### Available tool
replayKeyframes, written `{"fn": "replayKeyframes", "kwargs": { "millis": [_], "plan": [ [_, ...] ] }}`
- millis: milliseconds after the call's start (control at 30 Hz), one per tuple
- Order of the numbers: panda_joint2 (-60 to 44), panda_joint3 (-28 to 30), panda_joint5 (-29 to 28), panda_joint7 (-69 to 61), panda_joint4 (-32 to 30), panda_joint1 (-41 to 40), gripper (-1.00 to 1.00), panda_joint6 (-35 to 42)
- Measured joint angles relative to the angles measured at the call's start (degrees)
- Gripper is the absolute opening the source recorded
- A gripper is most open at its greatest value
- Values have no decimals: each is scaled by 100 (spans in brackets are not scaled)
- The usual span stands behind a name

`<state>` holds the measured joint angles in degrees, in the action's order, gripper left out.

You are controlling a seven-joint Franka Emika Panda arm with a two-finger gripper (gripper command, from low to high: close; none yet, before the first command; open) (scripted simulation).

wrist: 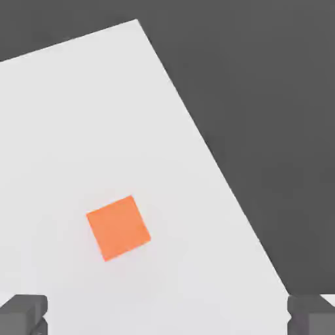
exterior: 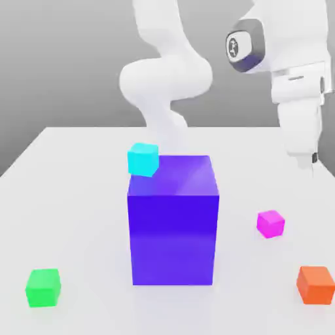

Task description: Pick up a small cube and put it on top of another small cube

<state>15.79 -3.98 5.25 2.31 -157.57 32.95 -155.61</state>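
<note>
small cube: plain magenta | big block: blue-violet | orange cube | green cube | cyan cube | bench: white | arm: white

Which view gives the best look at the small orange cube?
The hand view: the orange cube lies unobstructed on the white table, its top face seen from above. The exterior view shows it small near the frame's right edge, three faces visible.

Bare white table surrounds the small magenta cube; the tall blue-violet block stands left of it
</note>
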Motion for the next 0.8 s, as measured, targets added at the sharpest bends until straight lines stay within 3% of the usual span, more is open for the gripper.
{"fn": "replayKeyframes", "kwargs": {
  "millis": [300,533,567,800],
  "plan": [
    [-1325,-568,-317,-1413,-1049,955,0,-1076],
    [-2740,215,-1035,-1012,-862,1587,0,-2223],
    [-2943,326,-1044,-994,-828,1704,-100,-2390],
    [-2993,377,-1061,-980,-819,1755,-100,-2423]
  ]
}}
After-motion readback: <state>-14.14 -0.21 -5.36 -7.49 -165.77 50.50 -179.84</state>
